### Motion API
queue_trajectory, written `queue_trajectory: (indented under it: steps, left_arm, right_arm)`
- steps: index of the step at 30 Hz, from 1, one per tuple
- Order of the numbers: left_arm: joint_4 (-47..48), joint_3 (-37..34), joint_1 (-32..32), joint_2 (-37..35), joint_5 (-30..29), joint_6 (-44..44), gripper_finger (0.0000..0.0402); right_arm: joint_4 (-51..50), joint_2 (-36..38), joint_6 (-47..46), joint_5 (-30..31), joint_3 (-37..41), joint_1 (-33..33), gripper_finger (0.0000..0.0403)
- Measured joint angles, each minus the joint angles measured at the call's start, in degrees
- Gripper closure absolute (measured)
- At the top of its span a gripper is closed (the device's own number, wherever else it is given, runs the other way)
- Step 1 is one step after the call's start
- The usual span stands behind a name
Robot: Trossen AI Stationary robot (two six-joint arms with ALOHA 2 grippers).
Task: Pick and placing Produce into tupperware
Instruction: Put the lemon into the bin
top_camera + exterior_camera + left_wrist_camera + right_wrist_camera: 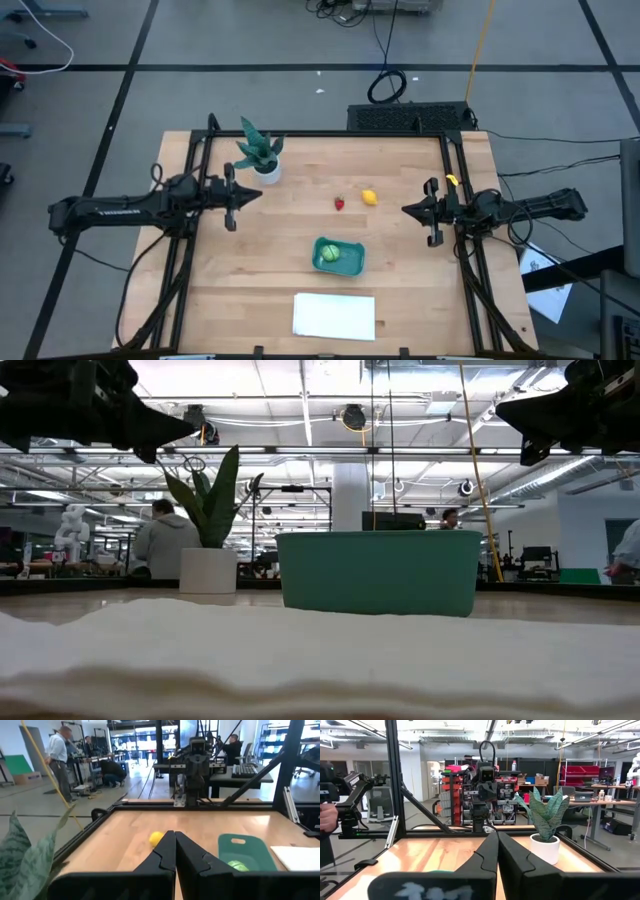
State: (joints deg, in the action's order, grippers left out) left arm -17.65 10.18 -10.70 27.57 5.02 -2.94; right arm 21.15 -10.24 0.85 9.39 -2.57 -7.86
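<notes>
Both my hands, left hand and right hand, hover pressed together, empty; the green piece apparently sits in the tupperware.

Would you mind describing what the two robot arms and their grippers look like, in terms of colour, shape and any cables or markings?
Both arms are dark, nearly black, slim and jointed. The left arm carries pale lettering along its casing, too small to read. Each ends in a gripper with two dark, wedge-shaped fingers tapering to a point: left gripper, right gripper. Black cables trail from the right arm's base off the table edge.
</notes>
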Motion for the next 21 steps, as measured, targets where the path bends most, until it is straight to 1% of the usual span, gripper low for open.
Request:
queue_trajectory:
  steps: [9, 15, 21]
  left_arm:
    - [0.3, -0.8, 0.0, -0.7, 3.3, 0.3, 0.0401]
    - [1.6, -0.8, 0.0, -0.6, 3.3, -0.2, 0.0401]
    - [2.9, -0.8, 0.0, -0.6, 2.7, -0.6, 0.0387]
  right_arm:
    - [-0.1, 0.0, -0.1, 0.0, 0.0, 0.0, 0.0403]
    - [-0.5, 0.0, -0.1, 0.0, 0.0, 0.0, 0.0403]
    - [-0.4, -1.0, -0.1, 0.6, 0.0, 0.0, 0.0403]
